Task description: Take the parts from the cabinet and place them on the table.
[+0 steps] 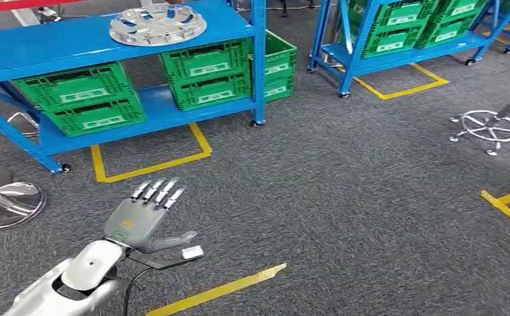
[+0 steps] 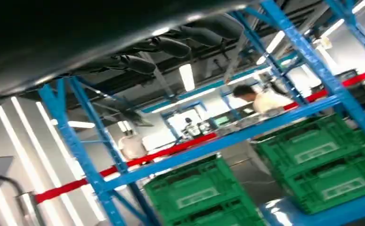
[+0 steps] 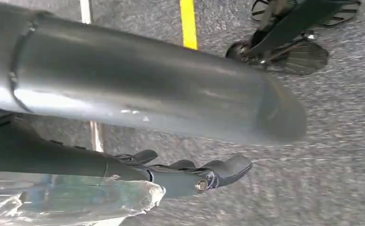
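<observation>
- Head view: grey carpet floor (image 1: 344,191) marked with yellow tape lines (image 1: 148,168). A blue shelving rack (image 1: 74,43) stands at the far left with green crates (image 1: 81,99) on its lower shelf; a second blue rack (image 1: 370,59), also loaded with green crates, stands further right. A stool base (image 1: 487,126) sits on the floor at the right.
- The part, a round silver wheel cover (image 1: 157,24), lies flat on the near rack's upper shelf, face up; being round, it shows no long axis.
- The left hand (image 1: 140,220) is raised over the carpet, fingers straight, apart and empty, pointing toward the rack. The wheel cover lies well apart from it, beyond the fingertips and higher, on the shelf.
- Left wrist view: dark fingers (image 2: 171,46) reach toward the blue rack's posts, with green crates beneath a shelf rail, a red band behind, ceiling strip lights, and a person in a light top beyond the rack.
- Right wrist view: the right hand (image 3: 190,176) hangs over the carpet near a yellow line, its dark fingers lightly curved around nothing; something clear and crinkled lies just beside it, though contact cannot be told.
</observation>
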You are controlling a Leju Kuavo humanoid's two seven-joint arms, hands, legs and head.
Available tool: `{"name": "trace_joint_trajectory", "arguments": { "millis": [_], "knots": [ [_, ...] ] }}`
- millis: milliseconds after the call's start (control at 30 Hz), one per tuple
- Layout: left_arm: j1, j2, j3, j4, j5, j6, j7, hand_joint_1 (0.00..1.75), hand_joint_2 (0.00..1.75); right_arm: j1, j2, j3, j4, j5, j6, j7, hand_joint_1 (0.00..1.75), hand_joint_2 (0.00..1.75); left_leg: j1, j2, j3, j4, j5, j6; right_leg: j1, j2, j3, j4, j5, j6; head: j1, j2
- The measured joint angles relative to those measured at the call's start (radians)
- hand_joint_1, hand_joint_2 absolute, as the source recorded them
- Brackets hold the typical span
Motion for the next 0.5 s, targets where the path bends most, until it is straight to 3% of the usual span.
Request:
{"name": "trace_joint_trajectory", "arguments": {
  "millis": [100,133,200,233,300,333,367,433,467,500],
  "knots": [
    [0.003,0.000,0.000,0.000,0.000,0.000,-0.001,0.00,0.00,0.001,0.000,0.000,0.000,0.000,0.000,0.000,0.00,0.00,0.008,-0.031,-0.007,-0.008,0.012,-0.016,0.008,-0.031,0.003,0.009,0.002,-0.016,-0.002,0.000],
    [0.003,0.002,0.001,0.000,0.000,0.000,-0.001,0.00,0.00,0.000,0.000,0.000,0.000,0.000,0.000,0.000,0.00,0.00,0.008,-0.040,-0.009,-0.005,0.009,-0.020,-0.001,-0.043,0.007,0.002,0.006,-0.024,-0.001,0.000],
    [0.001,0.003,0.001,0.000,0.000,0.000,-0.001,0.00,0.00,-0.002,0.001,0.000,0.000,0.000,0.000,0.000,0.00,0.00,0.003,0.045,-0.035,0.053,-0.034,-0.032,0.001,-0.065,0.013,-0.001,0.004,-0.037,-0.013,0.000],
    [-0.001,0.002,0.001,0.000,0.001,0.000,-0.001,0.00,0.00,0.000,0.001,0.000,0.000,0.000,0.000,0.000,0.00,0.00,0.007,0.067,-0.068,0.122,-0.071,-0.037,0.003,-0.078,0.013,-0.001,0.003,-0.040,-0.011,0.000],
    [0.002,0.002,0.001,0.001,0.003,-0.001,-0.001,0.00,0.00,0.005,0.001,0.000,0.000,0.000,0.000,0.000,0.00,0.00,0.014,0.084,-0.145,0.277,-0.129,-0.044,0.006,-0.106,0.015,-0.001,-0.001,-0.045,-0.011,0.000],
    [0.004,0.002,0.001,0.002,0.003,-0.002,-0.001,0.00,0.00,0.006,0.001,0.000,0.000,0.000,-0.001,0.000,0.00,0.00,0.016,0.085,-0.156,0.296,-0.125,-0.044,0.007,-0.118,0.015,-0.001,-0.002,-0.045,-0.012,0.000],
    [0.006,0.002,0.001,0.003,0.005,-0.003,-0.001,0.00,0.00,0.006,0.001,0.000,0.000,0.000,-0.001,0.000,0.00,0.00,0.017,0.087,-0.144,0.273,-0.098,-0.044,0.007,-0.130,0.018,-0.001,-0.004,-0.045,-0.012,0.000],
    [0.005,0.002,0.002,0.003,0.007,-0.005,-0.001,0.00,0.00,0.003,0.001,0.000,0.000,0.000,-0.001,0.000,0.00,0.00,0.015,0.102,-0.071,0.138,-0.017,-0.035,0.009,-0.151,0.026,-0.001,-0.010,-0.042,-0.012,0.000],
    [0.004,0.002,0.002,0.003,0.008,-0.005,-0.001,0.00,0.00,0.002,0.001,0.000,0.000,0.000,-0.001,0.000,0.00,0.00,0.009,0.134,-0.025,0.055,0.018,-0.023,0.011,-0.160,0.032,-0.001,-0.013,-0.039,-0.012,0.000],
    [0.002,0.002,0.002,0.003,0.010,-0.005,-0.001,0.00,0.00,0.002,0.002,0.000,0.000,0.000,-0.001,0.000,0.00,0.00,-0.005,0.175,-0.001,0.015,0.005,-0.013,0.017,-0.170,0.035,0.001,-0.019,-0.032,-0.011,0.000]
  ]
}}
